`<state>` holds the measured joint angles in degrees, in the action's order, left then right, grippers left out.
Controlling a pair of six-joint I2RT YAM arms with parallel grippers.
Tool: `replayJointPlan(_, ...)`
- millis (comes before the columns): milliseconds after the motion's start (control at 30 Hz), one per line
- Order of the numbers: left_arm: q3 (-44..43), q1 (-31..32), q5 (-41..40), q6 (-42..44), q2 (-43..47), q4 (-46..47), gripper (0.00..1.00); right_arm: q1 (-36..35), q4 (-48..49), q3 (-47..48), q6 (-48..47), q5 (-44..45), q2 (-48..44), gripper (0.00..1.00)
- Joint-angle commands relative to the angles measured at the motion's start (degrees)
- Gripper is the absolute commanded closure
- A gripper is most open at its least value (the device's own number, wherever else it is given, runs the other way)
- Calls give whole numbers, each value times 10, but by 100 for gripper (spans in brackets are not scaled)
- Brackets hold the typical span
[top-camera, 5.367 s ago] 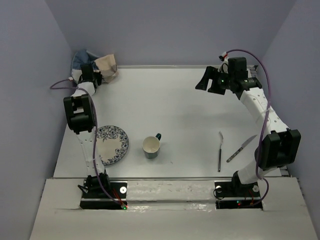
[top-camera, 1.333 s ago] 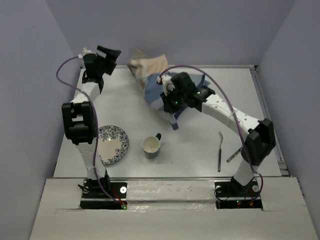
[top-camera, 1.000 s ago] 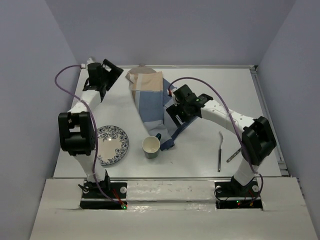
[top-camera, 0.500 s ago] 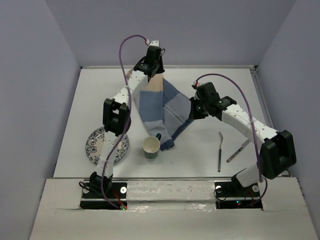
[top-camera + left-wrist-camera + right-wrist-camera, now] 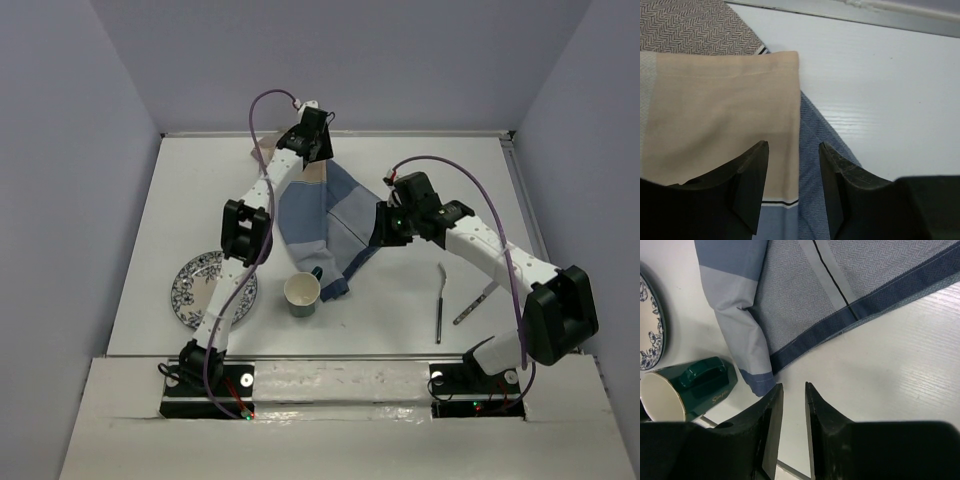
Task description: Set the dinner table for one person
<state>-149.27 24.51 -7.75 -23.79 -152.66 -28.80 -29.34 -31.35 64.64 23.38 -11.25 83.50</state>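
The large, matte white-grey rectangular surface [image 5: 450, 170] spans the bay under both arms. A dark-green mug [image 5: 302, 293] with cream inside seemingly touches the blue-and-beige striped cloth [image 5: 310, 215]. Both left claw [image 5: 792, 146] and right claw [image 5: 793, 387] stand released.

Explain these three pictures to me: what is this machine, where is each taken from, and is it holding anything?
It is two robot arms bolted at the near edge of a white table, each ending in two fingers. The wide picture looks down from above and behind them. The other two come from cameras on the wrists, so each shows its own fingers. On the table are a blue-and-beige cloth mat, a patterned plate, a green mug, a fork and a knife. The left fingers hang apart over the mat's beige end; the right fingers, a narrow gap between them, hang over bare table beside the mat's blue edge. Neither seems to hold anything.
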Motion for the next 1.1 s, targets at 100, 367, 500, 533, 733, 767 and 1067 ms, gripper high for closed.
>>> replayJointPlan(100,-43,19,-19,-23,-33,16,46,-3,23,-18,-7,-19,-12,70)
replayJointPlan(367,-63,19,-51,-39,-63,1,50,-3,25,-23,-15,-47,-15,67)
replayJointPlan(500,-67,20,-63,-43,-72,-6,63,-3,26,-23,-19,-48,-12,67)
replayJointPlan(533,-68,20,-67,-42,-71,-6,67,-3,25,-24,-21,-46,-12,67)
replayJointPlan(733,-86,22,-82,-42,-66,-4,92,-3,29,-37,-26,-15,11,63)
replayJointPlan(767,-94,21,-86,-42,-64,-5,100,-3,29,-37,-26,-12,19,61)
replayJointPlan(1067,-143,5,-83,-42,-12,-17,100,19,33,-15,1,46,105,30)
